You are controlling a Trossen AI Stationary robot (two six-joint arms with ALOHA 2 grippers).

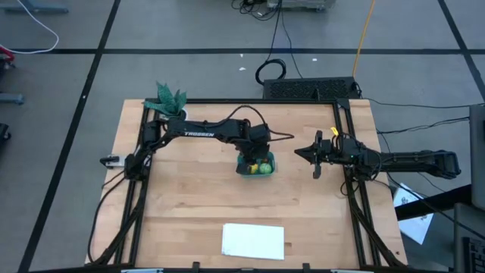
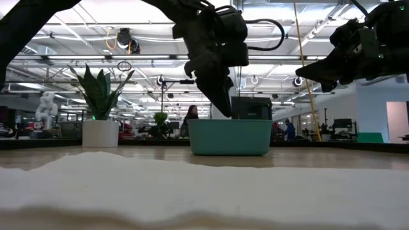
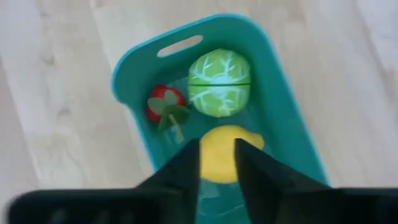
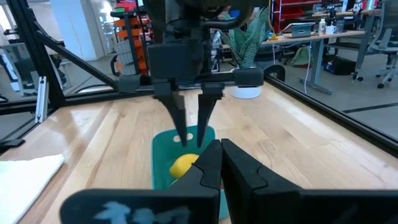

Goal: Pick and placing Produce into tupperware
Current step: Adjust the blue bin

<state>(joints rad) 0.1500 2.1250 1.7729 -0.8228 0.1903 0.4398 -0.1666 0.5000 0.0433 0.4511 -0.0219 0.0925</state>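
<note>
Our left gripper (image 3: 216,165) hangs over the teal tub (image 3: 283,93), fingers narrowly apart and empty, apparently having just dropped the lemon (image 3: 217,152) beside the green ball (image 3: 219,83) and red piece (image 3: 163,102). We park the right gripper (image 1: 317,155) to the right, nearly closed, out of the way.

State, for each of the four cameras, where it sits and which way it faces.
High view: overhead, straight down; both arms, small teal plastic tub.
Low view: table height, level towards the room; the tub, left tool above it.
Left wrist view: looks down past its open fingers at the yellow toy lemon.
Right wrist view: faces the left tool across the table.
All four share the tub.
</note>
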